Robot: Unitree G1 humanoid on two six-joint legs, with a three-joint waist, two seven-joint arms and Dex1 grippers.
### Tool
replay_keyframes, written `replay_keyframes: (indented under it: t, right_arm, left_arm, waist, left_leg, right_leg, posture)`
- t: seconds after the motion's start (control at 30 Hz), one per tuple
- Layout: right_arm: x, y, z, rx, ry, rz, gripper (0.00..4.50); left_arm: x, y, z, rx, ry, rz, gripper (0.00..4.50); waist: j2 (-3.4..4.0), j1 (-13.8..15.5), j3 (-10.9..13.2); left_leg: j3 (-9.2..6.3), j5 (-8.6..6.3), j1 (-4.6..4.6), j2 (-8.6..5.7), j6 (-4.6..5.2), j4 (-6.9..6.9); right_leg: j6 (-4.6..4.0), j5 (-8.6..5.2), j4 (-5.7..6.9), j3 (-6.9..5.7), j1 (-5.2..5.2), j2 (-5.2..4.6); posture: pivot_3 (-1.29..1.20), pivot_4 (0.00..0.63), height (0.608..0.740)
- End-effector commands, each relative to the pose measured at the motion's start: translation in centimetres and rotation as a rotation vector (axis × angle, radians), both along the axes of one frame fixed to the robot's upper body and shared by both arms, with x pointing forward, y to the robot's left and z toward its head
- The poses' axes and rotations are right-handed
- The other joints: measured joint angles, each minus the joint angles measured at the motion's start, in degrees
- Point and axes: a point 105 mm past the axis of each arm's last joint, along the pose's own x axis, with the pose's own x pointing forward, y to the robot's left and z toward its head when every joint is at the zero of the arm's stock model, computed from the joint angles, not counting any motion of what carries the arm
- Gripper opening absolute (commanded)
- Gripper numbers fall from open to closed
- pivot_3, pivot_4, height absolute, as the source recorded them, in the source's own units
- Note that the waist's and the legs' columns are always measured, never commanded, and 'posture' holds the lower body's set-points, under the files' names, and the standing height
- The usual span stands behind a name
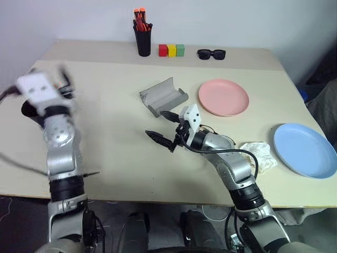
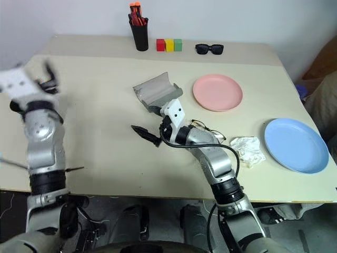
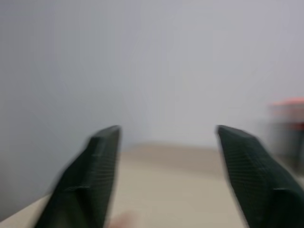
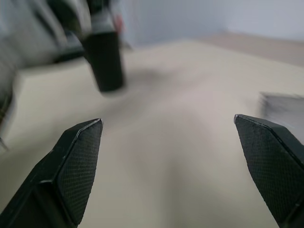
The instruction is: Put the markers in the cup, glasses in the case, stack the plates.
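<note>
Grey and hard-shelled, the oblong glasses case [image 1: 164,96] lies open just beyond your right gripper [image 1: 164,126], whose jaws stand wide and empty. The thin wire-framed eyeglasses [image 2: 206,128] lie behind those jaws, beside the forearm, so the arm could drag them. Your left gripper [image 3: 166,175] is raised, jaws apart, nothing between them; the black cup [image 1: 30,111] sits under that wrist and could be tipped. The salmon pink plate [image 1: 223,97] and light blue plate [image 1: 305,149] lie well apart, unstacked.
</note>
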Motion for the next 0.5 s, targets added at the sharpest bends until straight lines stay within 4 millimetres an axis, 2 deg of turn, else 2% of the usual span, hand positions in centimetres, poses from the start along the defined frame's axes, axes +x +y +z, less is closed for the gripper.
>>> replay_keyframes:
  t: [0.03, 0.17, 0.23, 0.37, 0.5]
  right_arm:
    - [1.5, -2.7, 1.6, -0.053, -0.080, -0.119, 4.50]
    - [2.6, -6.5, 2.2, -0.172, -0.147, -0.241, 4.50]
    - [2.7, -8.4, 2.8, -0.218, -0.178, -0.290, 4.50]
    - [2.3, -12.1, 3.7, -0.297, -0.225, -0.382, 4.50]
    - [0.9, -15.5, 3.4, -0.377, -0.232, -0.477, 4.50]
  left_arm:
    - [1.9, -6.3, -2.4, 0.171, 0.250, -0.317, 4.46]
    - [3.8, -10.6, -5.3, 0.215, 0.439, -0.547, 4.46]
    - [4.9, -12.1, -7.2, 0.225, 0.532, -0.611, 4.46]
    - [6.5, -13.8, -9.5, 0.235, 0.661, -0.677, 4.46]
    - [7.0, -15.4, -11.3, 0.267, 0.760, -0.753, 4.46]
  waist:
    - [0.05, -0.6, 0.0]
    - [0.17, -1.1, 0.1]
    - [0.19, -1.0, 0.1]
    - [0.22, -0.7, 0.1]
    - [0.20, -0.5, 0.1]
  left_leg:
    - [0.00, 0.00, 0.01, 0.00, 0.00, -0.02]
    - [-0.01, 0.00, 0.04, 0.02, 0.00, -0.06]
    - [-0.01, 0.00, 0.01, 0.03, 0.00, -0.08]
    - [-0.01, 0.00, -0.02, 0.00, 0.02, -0.08]
    - [-0.02, -0.03, -0.08, -0.03, 0.06, -0.08]
  right_leg:
    - [0.00, 0.00, 0.01, 0.00, 0.00, 0.01]
    - [0.01, 0.00, 0.05, 0.03, -0.07, 0.07]
    - [0.01, -0.01, 0.04, 0.04, -0.12, 0.09]
    - [0.01, -0.02, -0.01, 0.07, -0.12, 0.08]
    - [0.06, -0.05, -0.07, 0.08, -0.12, 0.07]
  posture:
    - [0.00, 0.150, 0.722]
    - [0.00, 0.150, 0.722]
    - [0.00, 0.150, 0.722]
    - [0.00, 0.150, 0.722]
    - [0.00, 0.150, 0.722]
